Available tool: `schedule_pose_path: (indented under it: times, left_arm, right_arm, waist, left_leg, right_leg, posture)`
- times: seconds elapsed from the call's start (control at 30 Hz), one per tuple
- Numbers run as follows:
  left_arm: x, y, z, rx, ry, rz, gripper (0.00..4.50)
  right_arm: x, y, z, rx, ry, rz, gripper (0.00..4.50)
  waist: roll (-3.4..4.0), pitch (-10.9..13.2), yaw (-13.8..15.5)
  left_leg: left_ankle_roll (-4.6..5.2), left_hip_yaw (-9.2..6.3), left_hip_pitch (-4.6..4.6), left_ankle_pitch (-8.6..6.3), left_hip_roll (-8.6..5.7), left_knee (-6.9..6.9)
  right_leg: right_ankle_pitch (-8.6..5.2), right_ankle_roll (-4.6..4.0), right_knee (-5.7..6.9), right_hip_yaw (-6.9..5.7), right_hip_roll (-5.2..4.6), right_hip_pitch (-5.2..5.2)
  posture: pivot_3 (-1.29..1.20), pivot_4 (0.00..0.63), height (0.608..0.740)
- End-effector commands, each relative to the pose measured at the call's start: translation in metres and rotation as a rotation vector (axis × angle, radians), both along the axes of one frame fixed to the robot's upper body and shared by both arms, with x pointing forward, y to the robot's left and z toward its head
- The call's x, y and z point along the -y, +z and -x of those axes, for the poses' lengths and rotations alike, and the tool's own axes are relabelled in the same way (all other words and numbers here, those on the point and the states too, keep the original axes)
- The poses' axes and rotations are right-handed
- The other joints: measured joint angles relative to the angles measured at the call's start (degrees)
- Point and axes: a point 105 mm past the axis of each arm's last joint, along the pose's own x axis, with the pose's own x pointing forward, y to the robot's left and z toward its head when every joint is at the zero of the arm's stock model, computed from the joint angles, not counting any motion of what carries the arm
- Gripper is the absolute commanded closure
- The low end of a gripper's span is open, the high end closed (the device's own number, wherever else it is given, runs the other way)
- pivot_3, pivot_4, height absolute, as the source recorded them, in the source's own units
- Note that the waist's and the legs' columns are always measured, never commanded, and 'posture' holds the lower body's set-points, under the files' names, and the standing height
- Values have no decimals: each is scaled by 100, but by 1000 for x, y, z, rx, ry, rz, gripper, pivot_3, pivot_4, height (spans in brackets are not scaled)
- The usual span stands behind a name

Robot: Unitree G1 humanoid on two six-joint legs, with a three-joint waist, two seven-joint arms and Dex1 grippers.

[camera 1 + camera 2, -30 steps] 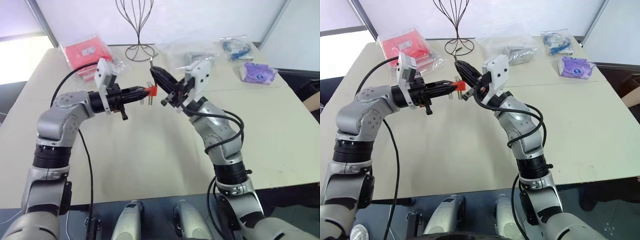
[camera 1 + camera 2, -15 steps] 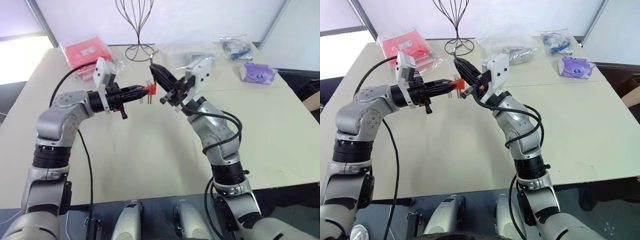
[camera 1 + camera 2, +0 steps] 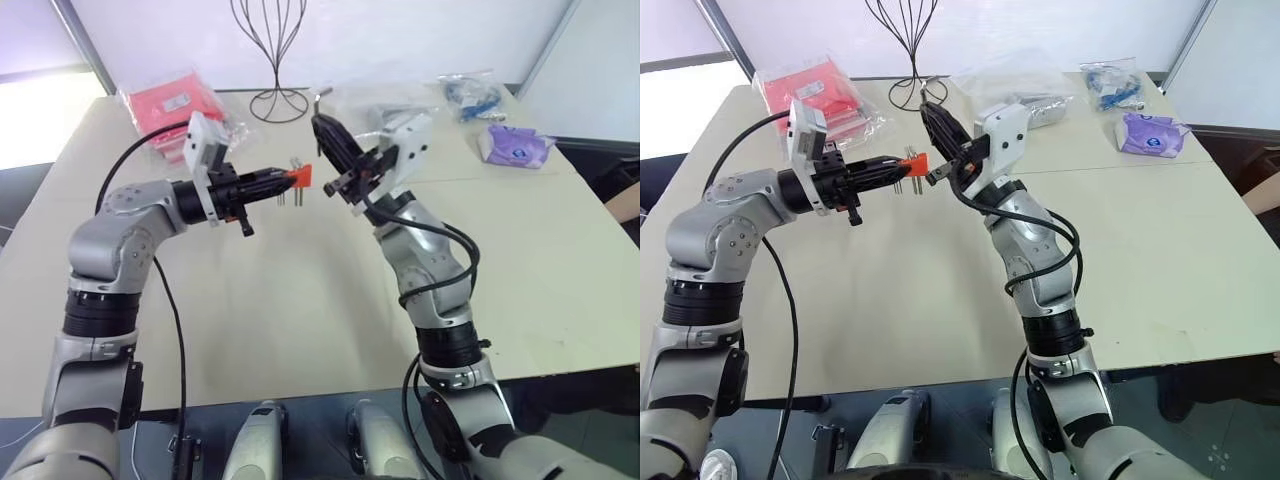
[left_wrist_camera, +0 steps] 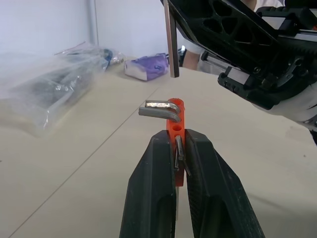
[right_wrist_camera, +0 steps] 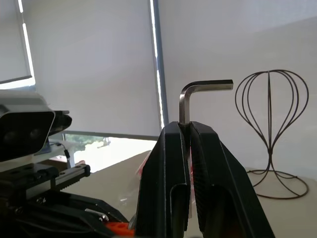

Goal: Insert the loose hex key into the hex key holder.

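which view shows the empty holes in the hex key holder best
The left wrist view: the hex key holder faces the camera, pinched between the left gripper fingers, with round holes visible in its orange edge. In the eye views it is just a small orange block, holes too small to see.

Bright backlit daylight, soft shadows
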Motion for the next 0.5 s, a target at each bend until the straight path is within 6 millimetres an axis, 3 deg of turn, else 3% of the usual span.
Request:
schedule_pose_path:
  times: [0.03, 0.5]
  left_arm:
    - [0, 22, 5, 77, -8, 26, 4500]
    - [1, 23, 2, 84, 6, 36, 4500]
  right_arm:
    - [1, 19, 7, 72, -3, -50, 4434]
    - [-14, 15, 18, 76, 54, -47, 4434]
  waist:
    - [0, 0, 1]
    - [0, 0, 3]
  left_leg:
    - [0, 0, 0, 0, 0, 0]
    - [0, 0, 0, 0, 0, 0]
  right_leg:
    - [0, 0, 0, 0, 0, 0]
    - [0, 0, 0, 0, 0, 0]
  posture:
    - [0, 150, 740]
    - [0, 150, 740]
